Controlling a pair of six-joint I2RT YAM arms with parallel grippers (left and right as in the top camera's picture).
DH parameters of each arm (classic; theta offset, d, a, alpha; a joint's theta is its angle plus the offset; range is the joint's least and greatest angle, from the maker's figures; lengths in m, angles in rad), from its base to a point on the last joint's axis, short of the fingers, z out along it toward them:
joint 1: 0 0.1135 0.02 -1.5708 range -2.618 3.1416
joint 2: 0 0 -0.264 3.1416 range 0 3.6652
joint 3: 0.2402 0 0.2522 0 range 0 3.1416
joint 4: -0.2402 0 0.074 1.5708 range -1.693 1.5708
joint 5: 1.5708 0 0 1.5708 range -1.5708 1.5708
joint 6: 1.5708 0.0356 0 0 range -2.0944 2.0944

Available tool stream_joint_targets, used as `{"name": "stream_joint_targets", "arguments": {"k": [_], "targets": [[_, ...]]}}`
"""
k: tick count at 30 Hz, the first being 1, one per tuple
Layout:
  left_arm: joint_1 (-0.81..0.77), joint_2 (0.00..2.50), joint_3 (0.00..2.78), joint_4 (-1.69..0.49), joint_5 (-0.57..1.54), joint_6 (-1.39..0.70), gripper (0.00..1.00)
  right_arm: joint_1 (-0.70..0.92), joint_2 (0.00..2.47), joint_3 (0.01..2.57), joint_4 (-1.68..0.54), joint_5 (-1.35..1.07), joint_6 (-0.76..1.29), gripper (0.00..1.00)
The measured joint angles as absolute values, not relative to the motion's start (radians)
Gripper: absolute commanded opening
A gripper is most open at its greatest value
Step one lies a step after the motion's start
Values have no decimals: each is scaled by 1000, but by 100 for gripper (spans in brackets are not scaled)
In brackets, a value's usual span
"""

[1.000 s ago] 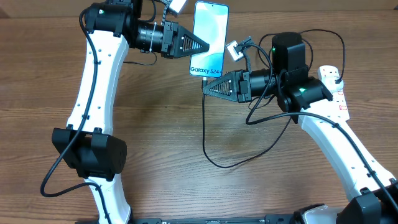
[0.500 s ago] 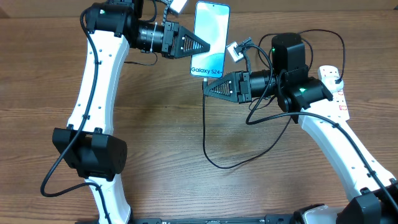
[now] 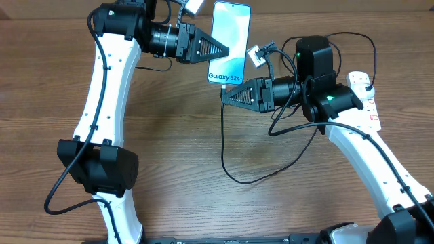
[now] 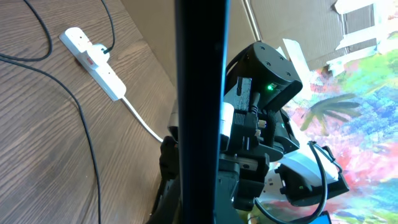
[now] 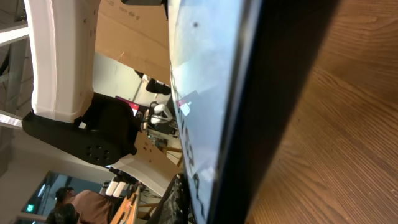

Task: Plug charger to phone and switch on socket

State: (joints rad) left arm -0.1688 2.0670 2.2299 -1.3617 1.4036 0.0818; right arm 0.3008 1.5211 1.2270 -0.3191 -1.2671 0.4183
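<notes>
The phone (image 3: 229, 41), with a light blue screen and "Galaxy S24+" at its near end, is held up off the table. My left gripper (image 3: 220, 49) is shut on its left edge. In the left wrist view the phone is a dark vertical bar (image 4: 199, 93). My right gripper (image 3: 226, 95) is closed to a point at the phone's near end, on the charger's connector tip. The thin black charger cable (image 3: 224, 146) hangs from there, loops over the table and runs right. The phone crosses the middle of the right wrist view (image 5: 249, 93). The white socket strip (image 3: 367, 102) lies at the right, also in the left wrist view (image 4: 93, 56).
The socket's thick white cord (image 4: 140, 118) runs off along the table. Loose black cable loops (image 3: 352, 41) lie behind the right arm. The left arm's base (image 3: 98, 166) stands at the front left.
The phone shifted very slightly right between the earliest frame and half a second ago. Nothing has visibly moved since.
</notes>
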Motion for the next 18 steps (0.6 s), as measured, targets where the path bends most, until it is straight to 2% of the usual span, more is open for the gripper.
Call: {"name": "stream_joint_targets", "arguments": {"k": [18], "targets": [[-169,2067,2230,-1362,1402,82,4,301,1521,1227,-318,-1258,419,4]]}}
